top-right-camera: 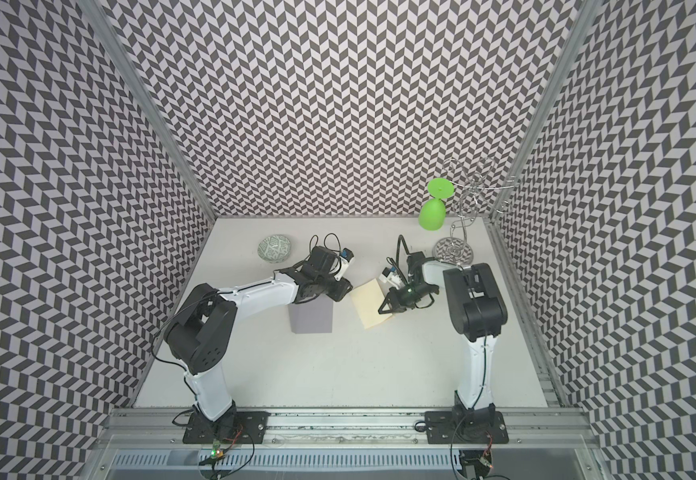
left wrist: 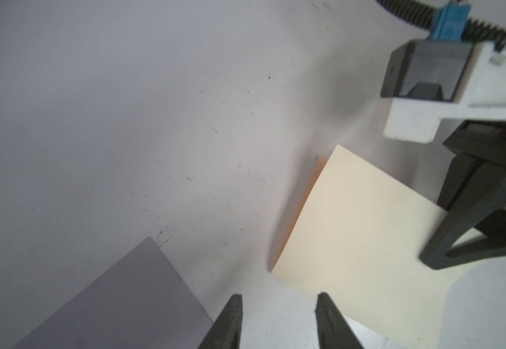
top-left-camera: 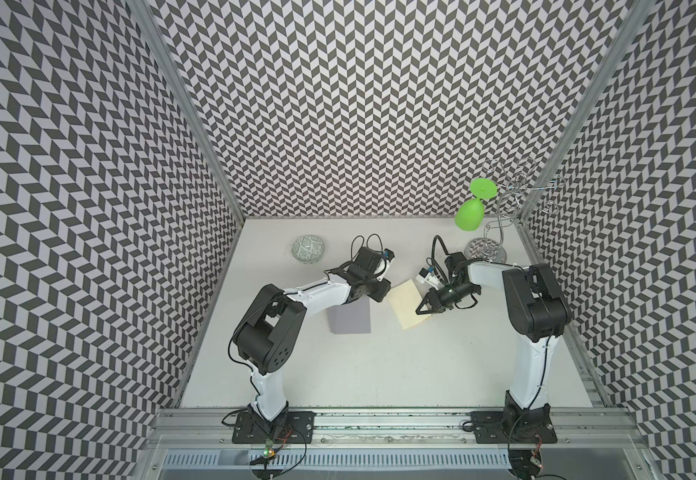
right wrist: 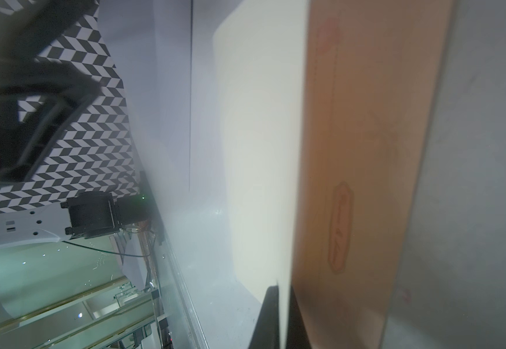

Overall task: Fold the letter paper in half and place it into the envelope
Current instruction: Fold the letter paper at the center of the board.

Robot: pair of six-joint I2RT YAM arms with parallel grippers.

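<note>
The letter paper (top-left-camera: pixel 405 305) lies right of centre, folded over so its cream back faces up (left wrist: pixel 357 229). In the right wrist view its peach printed face (right wrist: pixel 366 145) shows beside the cream layer. My right gripper (top-left-camera: pixel 420 309) is shut on the paper's right edge, with the thin sheet pinched between both jaws (right wrist: pixel 285 305). The grey-lavender envelope (top-left-camera: pixel 350 320) lies flat to the left of the paper, partly under my left arm. My left gripper (left wrist: pixel 279 302) hovers over bare table between the envelope (left wrist: pixel 124 302) and the paper, open, with nothing between its fingers.
A patterned bowl (top-left-camera: pixel 308 249) sits at the back left. At the back right corner a green glass (top-left-camera: pixel 469 216) hangs upside down on a wire rack (top-left-camera: pixel 500 208). Patterned walls close in three sides of the white table (top-left-camera: pixel 379 374).
</note>
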